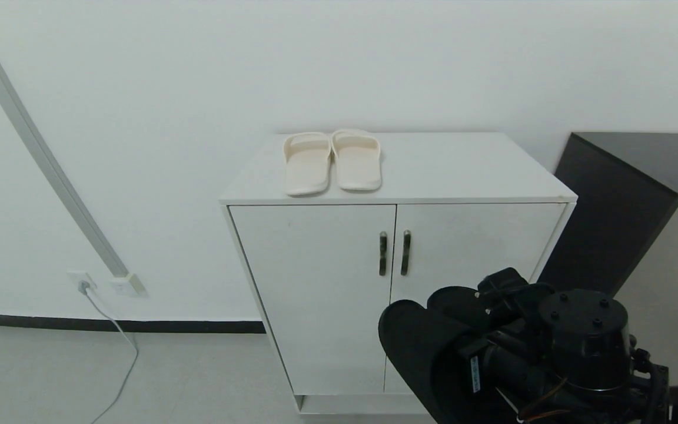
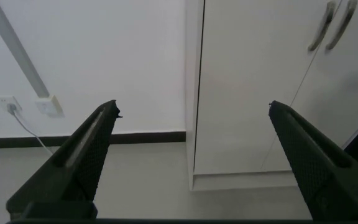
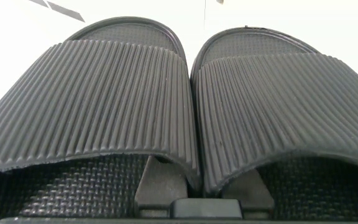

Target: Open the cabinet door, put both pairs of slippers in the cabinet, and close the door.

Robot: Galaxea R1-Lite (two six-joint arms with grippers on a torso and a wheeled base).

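From the head: white cabinet (image 1: 315, 294) against the wall, both doors shut, two handles (image 1: 394, 253) side by side at the middle seam. On its top, toward the left, cream slippers (image 1: 332, 162) lying flat, side by side and touching, straps at the wall end. Low at right, before the right door, black slippers (image 1: 415, 347) held off the floor at the end of the right arm. Just right of the cabinet, a dark cabinet (image 1: 627, 206). Low on the wall at left, a socket (image 1: 82, 282) with a cable.

From the left wrist: left gripper (image 2: 192, 107) spread wide, nothing between, facing the cabinet's front corner.

From the right wrist: right gripper (image 3: 204, 190) clamped on the black slippers where their inner edges meet, one finger (image 3: 160, 186) under each ribbed strap. Pair pressed side by side.
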